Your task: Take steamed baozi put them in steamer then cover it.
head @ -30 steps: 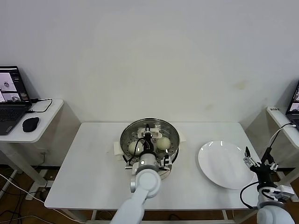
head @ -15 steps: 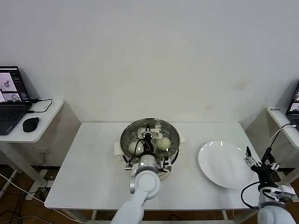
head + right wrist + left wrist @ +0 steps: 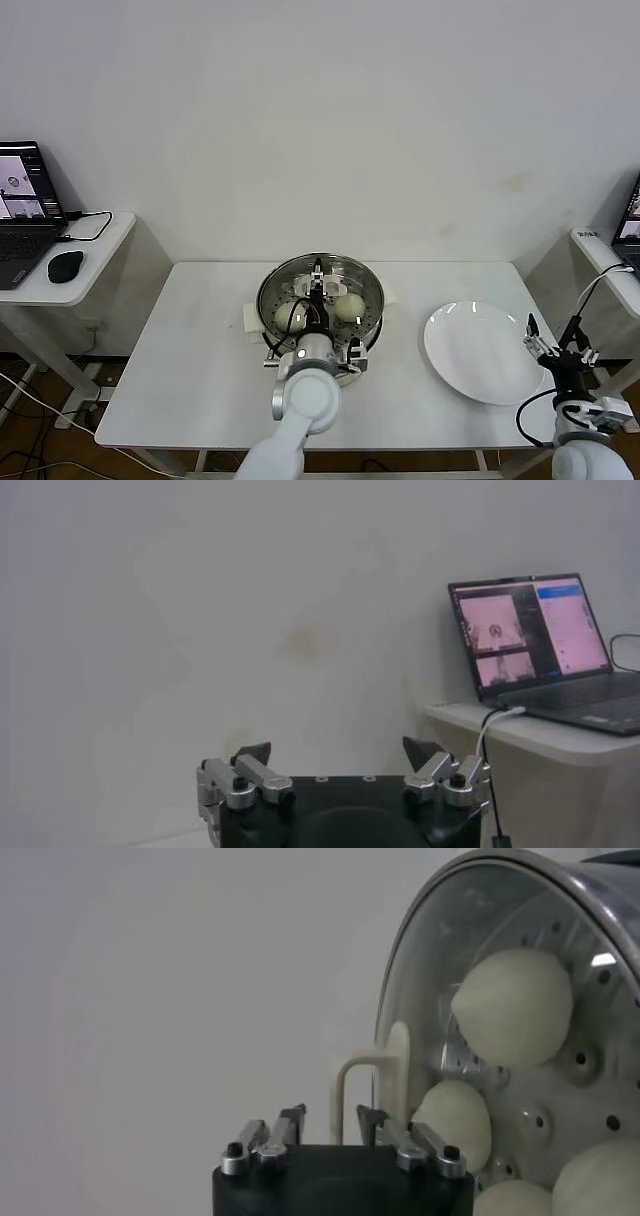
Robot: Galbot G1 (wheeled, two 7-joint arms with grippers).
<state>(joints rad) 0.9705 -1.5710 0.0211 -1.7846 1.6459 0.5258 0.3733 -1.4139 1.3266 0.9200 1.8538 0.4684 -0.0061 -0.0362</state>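
The steamer [image 3: 372,318] stands mid-table with the clear glass cover [image 3: 345,275] seated on it. Cream-white baozi [image 3: 289,316] [image 3: 350,307] show through the glass. In the left wrist view the cover [image 3: 420,968] lies over several baozi [image 3: 515,1008] on the perforated floor. Its cream handle [image 3: 365,1063] stands just beyond my left gripper [image 3: 330,1120]. That gripper [image 3: 318,270] hovers over the cover's middle, fingers about half open and holding nothing. My right gripper [image 3: 553,345] is open and empty by the table's right edge; it also shows in the right wrist view [image 3: 338,750].
An empty white plate [image 3: 478,352] lies on the table's right side, next to my right gripper. A side table at the left holds a laptop [image 3: 25,195] and a mouse [image 3: 65,265]. Another laptop [image 3: 530,630] sits on a shelf at the right.
My left gripper has drawn back a little from the cover's handle, and the cover stays on the steamer. The right arm has barely moved.
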